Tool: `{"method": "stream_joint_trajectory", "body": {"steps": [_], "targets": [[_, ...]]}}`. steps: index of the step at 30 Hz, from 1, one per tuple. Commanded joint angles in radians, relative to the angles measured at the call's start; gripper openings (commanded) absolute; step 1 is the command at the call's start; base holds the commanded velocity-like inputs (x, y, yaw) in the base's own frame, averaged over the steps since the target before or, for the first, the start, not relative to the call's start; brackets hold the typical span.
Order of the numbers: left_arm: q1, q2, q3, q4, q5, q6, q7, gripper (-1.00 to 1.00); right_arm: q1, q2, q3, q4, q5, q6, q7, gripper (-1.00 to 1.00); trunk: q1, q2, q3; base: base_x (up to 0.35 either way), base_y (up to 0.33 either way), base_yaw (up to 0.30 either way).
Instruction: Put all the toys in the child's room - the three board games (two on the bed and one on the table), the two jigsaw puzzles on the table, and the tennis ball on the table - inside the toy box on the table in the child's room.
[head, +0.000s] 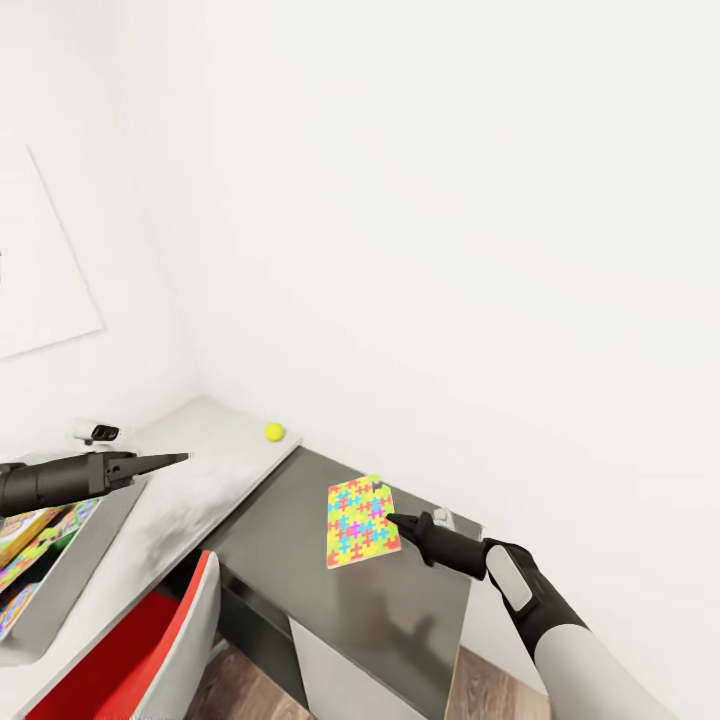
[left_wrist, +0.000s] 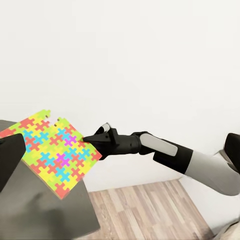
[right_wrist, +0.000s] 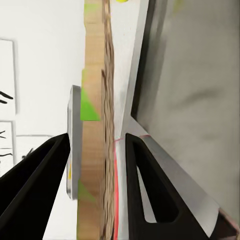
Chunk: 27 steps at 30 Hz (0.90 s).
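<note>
Gripping the jigsaw puzzle (head: 360, 522) by its right edge, the right gripper (head: 393, 519) has its fingers (right_wrist: 145, 200) pinching the flat card, held edge-on between them in the right wrist view. The puzzle hangs tilted above the lower dark section of the surface (head: 300, 530), clear of it according to the left wrist view, with bare dark top all around. Over on the pale slab sits the tennis ball (head: 274, 431), close to the far wall, well apart from the puzzle. The left gripper (head: 180, 458) hovers above the slab, fingers spread wide open. At near left the toy box (head: 70, 560) shows colourful boxes inside. A red chair (head: 150, 660) is tucked below the slab's near edge.
</note>
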Motion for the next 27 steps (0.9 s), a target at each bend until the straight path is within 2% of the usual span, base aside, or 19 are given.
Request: {"method": "stream_joint_trajectory", "body": {"steps": [1, 27], "targets": [[-0.001, 0.000, -0.001, 0.000, -0.001, 0.011, -0.004, 1.00, -0.001, 0.002, -0.006, 0.000, 0.002, 0.005, 0.003, -1.00, 0.001, -0.002, -0.001, 0.000, 0.000, 0.198], [0.000, -0.001, -0.001, 0.001, -0.002, 0.011, -0.004, 1.00, -0.001, 0.002, -0.006, 0.000, 0.003, 0.005, 0.003, -1.00, 0.001, -0.002, 0.030, 0.000, 0.000, 0.200]]}}
